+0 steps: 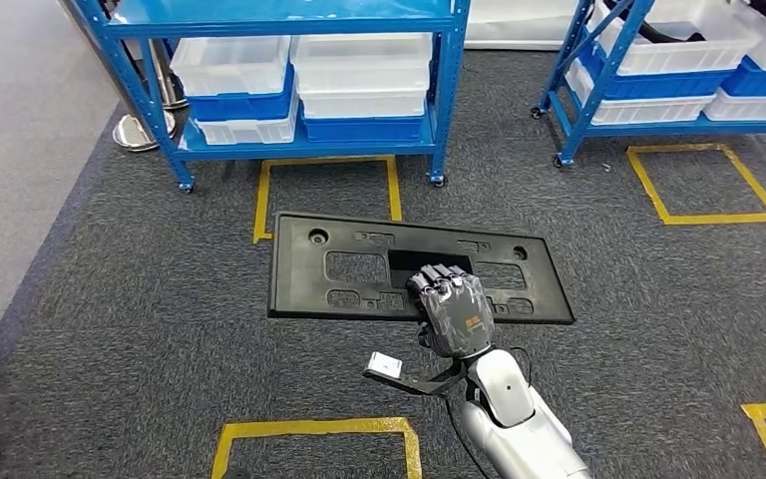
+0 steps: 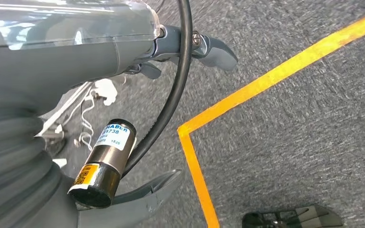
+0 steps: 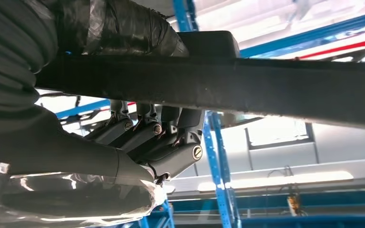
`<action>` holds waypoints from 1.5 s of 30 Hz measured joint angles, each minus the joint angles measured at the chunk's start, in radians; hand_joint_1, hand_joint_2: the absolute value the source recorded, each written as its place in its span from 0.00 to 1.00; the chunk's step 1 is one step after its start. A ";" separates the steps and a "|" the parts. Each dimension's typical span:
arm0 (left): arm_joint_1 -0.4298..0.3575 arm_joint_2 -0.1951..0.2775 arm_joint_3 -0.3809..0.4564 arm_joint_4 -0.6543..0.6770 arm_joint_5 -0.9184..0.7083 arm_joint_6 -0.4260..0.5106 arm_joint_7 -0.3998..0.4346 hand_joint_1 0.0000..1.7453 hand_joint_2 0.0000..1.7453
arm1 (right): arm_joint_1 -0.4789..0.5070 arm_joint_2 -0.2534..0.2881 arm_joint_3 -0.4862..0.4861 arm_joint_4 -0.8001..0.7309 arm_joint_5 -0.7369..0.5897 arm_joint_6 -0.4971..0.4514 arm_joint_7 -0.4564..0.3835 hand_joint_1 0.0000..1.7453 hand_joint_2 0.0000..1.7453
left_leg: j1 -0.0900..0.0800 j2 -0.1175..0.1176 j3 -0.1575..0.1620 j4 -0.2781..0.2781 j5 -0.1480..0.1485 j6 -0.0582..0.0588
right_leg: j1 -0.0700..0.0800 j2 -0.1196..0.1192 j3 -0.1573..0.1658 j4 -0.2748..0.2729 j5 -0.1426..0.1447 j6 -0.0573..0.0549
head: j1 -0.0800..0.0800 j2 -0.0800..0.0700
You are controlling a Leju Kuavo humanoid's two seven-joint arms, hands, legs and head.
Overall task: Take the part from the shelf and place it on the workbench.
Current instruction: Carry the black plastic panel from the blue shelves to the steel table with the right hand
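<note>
Fingers (image 3: 147,133) of the right hand (image 1: 452,311): curled over the near long edge of the part (image 1: 414,267) at a central recess, the back of the hand lying over its top face — a closed grip on the panel, as the right wrist view shows from below. Right arm (image 1: 514,414): silver, reaching forward from low in the head view, wrist roughly level, hand near the panel's midpoint. Part: flat black plastic panel with several rectangular openings, held clear above the grey carpet floor (image 1: 160,329), its long axis running across the robot's front, extending to both sides of the hand. Left hand (image 2: 185,52): hanging toward the carpet beside a yellow floor marking (image 2: 247,92); fingers open with nothing in them — well apart from the part, so the right hand alone carries it. Beyond: blue shelf (image 1: 299,145) with white and blue bins (image 1: 359,85). Judgement: carrying stage, desk still to be reached.
</note>
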 joint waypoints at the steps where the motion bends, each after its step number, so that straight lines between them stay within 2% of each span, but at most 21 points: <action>1: -0.001 0.000 0.000 0.000 0.000 0.000 0.000 0.00 1.00 | 0.000 0.000 0.000 0.000 0.000 0.000 0.000 0.95 1.00 | 0.000 -0.010 -0.005 0.004 0.000 -0.007 | -0.002 0.017 0.017 -0.038 0.009 -0.001 | 0.000 0.000; 4: 0.001 0.000 0.000 0.000 0.000 -0.001 0.000 0.00 1.00 | -0.001 0.000 0.000 -0.001 0.003 0.000 0.000 0.95 1.00 | 0.003 -0.035 -0.018 0.002 0.007 -0.027 | 0.001 0.017 0.022 -0.057 0.010 -0.012 | -0.001 0.000; 6: 0.002 0.000 0.000 0.000 0.000 -0.002 0.000 0.00 1.00 | -0.004 0.000 0.000 -0.001 0.004 0.000 0.000 0.95 1.00 | 0.003 -0.012 -0.032 0.026 -0.009 -0.037 | -0.001 -0.002 0.025 -0.065 0.015 -0.026 | -0.002 0.000; 8: -0.001 0.000 0.001 0.000 0.000 -0.002 0.000 0.00 1.00 | -0.006 0.000 0.000 0.000 0.005 0.000 0.000 0.95 1.00 | 0.003 0.035 -0.076 0.119 -0.060 -0.044 | 0.001 -0.027 0.027 -0.070 0.017 -0.036 | -0.003 0.000; 10: -0.003 -0.001 0.001 0.000 0.000 -0.002 -0.001 0.00 1.00 | -0.005 0.000 0.000 0.000 0.005 0.000 0.000 0.95 1.00 | 0.004 0.055 -0.133 0.240 -0.109 -0.049 | 0.006 -0.051 0.027 -0.070 0.016 -0.041 | -0.004 0.000; 11: -0.002 -0.001 0.001 0.000 0.000 -0.002 -0.001 0.00 1.00 | -0.004 0.000 0.000 0.000 0.005 0.000 0.000 0.95 1.00 | 0.005 0.058 -0.145 0.269 -0.112 -0.048 | 0.009 -0.064 0.027 -0.070 0.015 -0.042 | -0.004 0.000; 13: -0.001 -0.001 0.001 0.000 0.000 -0.003 -0.001 0.00 1.00 | -0.006 0.000 0.000 0.000 0.006 0.000 0.000 0.95 1.00 | 0.003 0.065 -0.116 0.215 -0.067 -0.042 | 0.013 -0.085 0.030 -0.070 0.013 -0.043 | -0.004 0.000; 15: -0.002 -0.001 0.001 0.000 0.000 -0.003 -0.001 0.00 1.00 | -0.009 0.000 0.000 0.000 0.007 0.000 -0.001 0.95 1.00 | -0.007 0.104 -0.045 0.080 -0.013 -0.026 | 0.018 -0.105 0.034 -0.070 0.010 -0.041 | -0.004 0.000; 17: -0.006 -0.001 0.001 0.000 0.000 -0.003 -0.001 0.00 1.00 | -0.013 -0.001 0.000 0.000 0.008 0.000 -0.002 0.95 1.00 | -0.022 0.139 -0.009 0.005 0.002 -0.013 | 0.023 -0.124 0.036 -0.070 0.008 -0.036 | -0.004 0.000; 19: -0.008 -0.002 0.001 0.000 0.000 -0.004 -0.001 0.00 1.00 | -0.015 0.000 0.000 0.000 0.008 0.000 -0.004 0.95 1.00 | -0.025 0.127 -0.009 -0.005 0.003 -0.006 | 0.025 -0.144 0.039 -0.073 0.008 -0.027 | -0.004 0.000; 20: -0.007 -0.002 0.001 0.000 0.000 -0.005 -0.001 0.00 1.00 | -0.017 0.000 0.000 0.000 0.008 0.000 -0.004 0.95 1.00 | -0.022 0.117 -0.007 -0.011 0.007 -0.003 | 0.024 -0.144 0.041 -0.072 0.004 -0.022 | -0.004 0.000; 22: -0.007 -0.005 0.001 0.000 0.000 -0.006 0.000 0.00 1.00 | -0.022 0.000 0.000 0.000 0.008 0.000 -0.004 0.95 1.00 | -0.014 0.097 -0.003 -0.024 0.018 0.008 | 0.022 -0.106 0.024 -0.030 -0.027 -0.012 | -0.003 0.000; 25: -0.011 -0.006 0.001 0.000 0.000 -0.008 0.000 0.00 1.00 | -0.024 -0.004 0.000 0.003 0.008 0.000 -0.004 0.95 1.00 | -0.010 0.063 -0.005 -0.027 0.024 0.015 | 0.017 -0.048 -0.063 0.148 -0.110 -0.005 | -0.003 0.000; 27: -0.010 -0.007 0.001 0.000 0.000 -0.009 0.001 0.00 1.00 | -0.023 -0.006 0.000 0.007 0.008 0.000 -0.004 0.95 1.00 | -0.010 0.038 -0.006 -0.023 0.023 0.014 | 0.014 -0.043 -0.088 0.190 -0.102 -0.003 | -0.003 0.000; 30: -0.009 -0.008 0.001 0.000 0.000 -0.009 0.002 0.00 1.00 | -0.024 -0.007 0.000 0.009 0.008 0.000 -0.004 0.95 1.00 | -0.008 0.001 -0.010 -0.008 0.017 0.005 | 0.004 -0.006 -0.018 0.031 -0.006 -0.001 | -0.002 0.000; 33: -0.010 -0.008 0.002 0.000 -0.001 -0.010 0.004 0.00 1.00 | -0.024 -0.009 0.000 0.009 0.009 0.000 -0.004 0.95 1.00 | -0.006 -0.029 -0.026 0.004 0.016 -0.014 | 0.000 0.042 0.017 -0.052 0.011 -0.007 | -0.004 0.000; 35: -0.007 -0.008 0.002 0.000 -0.001 -0.010 0.005 0.00 1.00 | -0.024 -0.008 0.000 0.009 0.009 0.000 -0.004 0.95 1.00 | -0.001 -0.041 -0.033 0.004 0.019 -0.026 | 0.003 0.023 0.019 -0.059 0.016 -0.019 | -0.004 0.000; 37: -0.004 -0.008 0.002 0.000 -0.001 -0.010 0.005 0.00 1.00 | -0.026 -0.006 0.000 0.008 0.009 0.000 -0.004 0.95 1.00 | -0.002 -0.011 -0.050 0.038 -0.003 -0.036 | 0.000 0.001 0.025 -0.069 0.021 -0.034 | -0.005 0.000; 40: -0.008 -0.008 0.002 0.000 -0.001 -0.009 0.005 0.00 1.00 | -0.025 -0.006 0.000 0.009 0.008 0.000 -0.003 0.95 1.00 | 0.001 0.049 -0.132 0.208 -0.084 -0.049 | 0.004 -0.039 0.029 -0.074 0.020 -0.044 | -0.008 0.000; 42: -0.008 -0.008 0.002 0.000 -0.002 -0.009 0.005 0.00 1.00 | -0.025 -0.007 0.000 0.009 0.008 0.000 -0.003 0.95 1.00 | 0.003 0.059 -0.161 0.267 -0.093 -0.052 | 0.006 -0.065 0.030 -0.074 0.018 -0.045 | -0.008 0.000; 45: -0.008 -0.008 0.002 0.000 -0.003 -0.009 0.005 0.00 1.00 | -0.025 -0.006 0.000 0.009 0.008 0.000 -0.003 0.95 1.00 | -0.001 0.088 -0.076 0.110 -0.011 -0.041 | 0.008 -0.095 0.037 -0.074 0.013 -0.042 | -0.008 0.000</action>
